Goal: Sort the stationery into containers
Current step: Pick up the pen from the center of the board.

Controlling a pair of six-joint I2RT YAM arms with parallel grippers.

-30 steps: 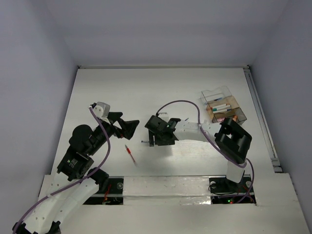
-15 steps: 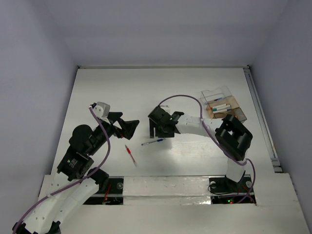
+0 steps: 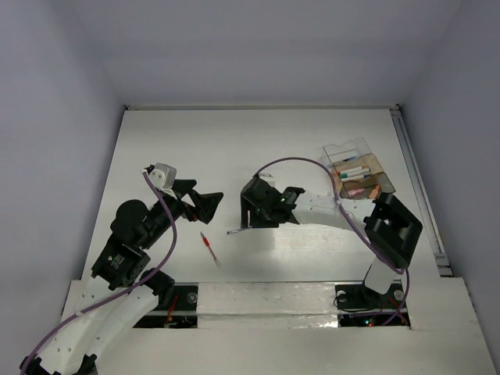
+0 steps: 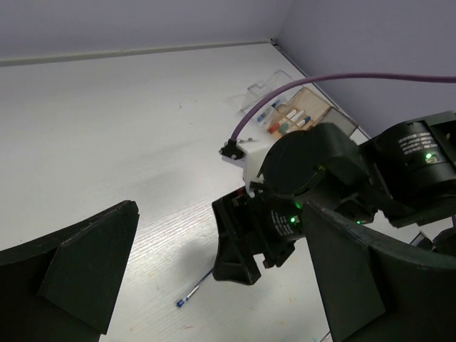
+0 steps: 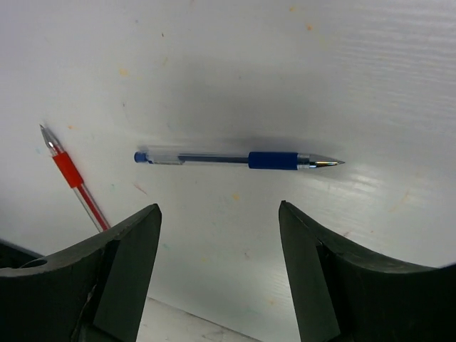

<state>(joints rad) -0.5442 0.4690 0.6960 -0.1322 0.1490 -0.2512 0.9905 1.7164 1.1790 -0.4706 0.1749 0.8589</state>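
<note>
A blue pen (image 5: 235, 159) lies flat on the white table, just beyond the fingertips of my right gripper (image 5: 218, 206), which is open and holds nothing. From above, that right gripper (image 3: 248, 220) hangs over the pen, and only the pen's left end (image 3: 232, 232) shows. A red pen (image 3: 208, 248) lies to the pen's lower left, and it is also at the left of the right wrist view (image 5: 73, 180). The clear container (image 3: 359, 178) at the right holds several pens and a pink eraser. My left gripper (image 3: 209, 205) is open and empty, left of the blue pen (image 4: 191, 293).
The right arm's purple cable (image 3: 293, 166) arcs over the table between the gripper and the container. A metal rail (image 3: 418, 183) runs along the table's right edge. Grey walls close in the table on three sides.
The right gripper pulled back off the blue pen and rose, with its jaws a little narrower. Its elbow swung right. The left arm and both pens stayed still.
</note>
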